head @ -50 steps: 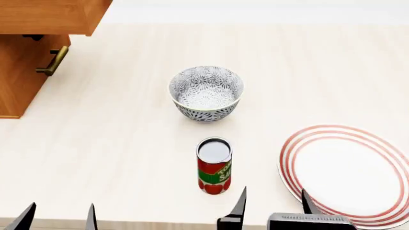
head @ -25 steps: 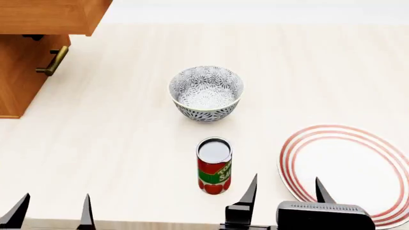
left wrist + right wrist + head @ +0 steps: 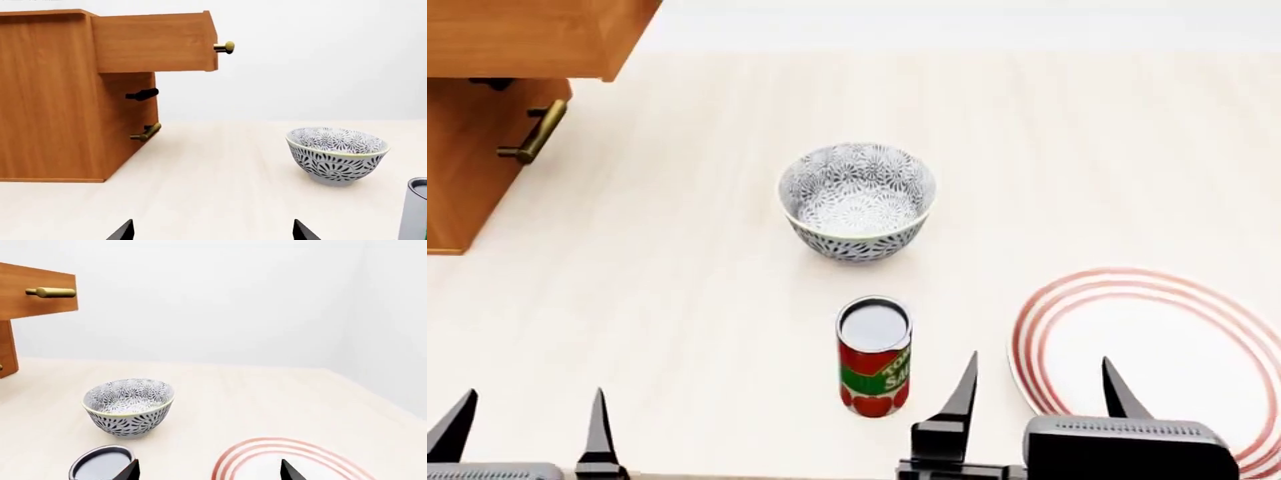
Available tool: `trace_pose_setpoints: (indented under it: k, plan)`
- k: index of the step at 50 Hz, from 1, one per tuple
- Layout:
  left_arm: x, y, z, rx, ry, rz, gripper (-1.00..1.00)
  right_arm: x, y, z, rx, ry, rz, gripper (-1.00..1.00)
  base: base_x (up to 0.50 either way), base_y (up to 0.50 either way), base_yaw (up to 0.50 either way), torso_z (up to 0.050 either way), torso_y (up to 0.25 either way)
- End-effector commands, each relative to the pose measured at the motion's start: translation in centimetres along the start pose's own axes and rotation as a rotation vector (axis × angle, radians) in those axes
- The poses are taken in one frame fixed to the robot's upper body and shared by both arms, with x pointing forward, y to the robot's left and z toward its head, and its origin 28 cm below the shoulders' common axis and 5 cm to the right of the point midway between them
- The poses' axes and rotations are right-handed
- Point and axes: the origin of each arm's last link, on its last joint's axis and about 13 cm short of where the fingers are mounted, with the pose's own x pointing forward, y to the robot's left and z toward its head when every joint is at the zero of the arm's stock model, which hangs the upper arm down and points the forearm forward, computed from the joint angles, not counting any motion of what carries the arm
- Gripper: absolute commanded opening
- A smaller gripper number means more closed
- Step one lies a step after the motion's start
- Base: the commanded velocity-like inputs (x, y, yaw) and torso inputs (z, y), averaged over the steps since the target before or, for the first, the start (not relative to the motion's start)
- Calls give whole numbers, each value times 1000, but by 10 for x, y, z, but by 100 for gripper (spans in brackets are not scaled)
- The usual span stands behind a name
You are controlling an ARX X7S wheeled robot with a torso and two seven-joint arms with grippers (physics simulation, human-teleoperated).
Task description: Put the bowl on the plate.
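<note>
The bowl (image 3: 857, 200), white with a dense grey-blue floral pattern, stands upright on the tabletop, also in the left wrist view (image 3: 337, 154) and right wrist view (image 3: 129, 406). The plate (image 3: 1174, 320), white with red rings, lies flat at the right near the front edge; part of its rim shows in the right wrist view (image 3: 267, 447). My right gripper (image 3: 1041, 385) is open at the front, between the can and the plate, with nothing between its fingers. My left gripper (image 3: 527, 425) is open at the front left, far from the bowl.
A red can (image 3: 873, 356) stands upright in front of the bowl, close to my right gripper's left finger. A wooden cabinet (image 3: 481, 130) with an open drawer (image 3: 153, 42) and brass handles stands at the back left.
Both grippers have risen further into the head view from the front edge, the right one advancing between can and plate. The view has shifted slightly; the objects have not moved on the table.
</note>
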Motion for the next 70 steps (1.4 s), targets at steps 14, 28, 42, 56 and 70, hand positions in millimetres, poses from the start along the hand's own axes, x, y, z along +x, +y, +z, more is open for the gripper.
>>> trace_pose_setpoints:
  k: [14,28,42,56,70]
  plan:
    - [1,2,2,0,-7,18,100,-2,-9,6,0,-15,-22,100,160,0,0,0,0]
    - [3,3,1,4,-8,29,100,0,-13,6,-1,1,-33,100,160,0,0,0,0]
    - [2,4,0,10,-5,24,100,3,-16,3,-10,11,-29,100,161,0,0,0,0]
    - [2,4,0,10,-5,27,100,3,-18,3,-7,18,-16,100,162,0,0,0,0]
    - [2,5,0,9,-6,27,100,3,-18,5,-2,22,-14,100,161,0,0,0,0]
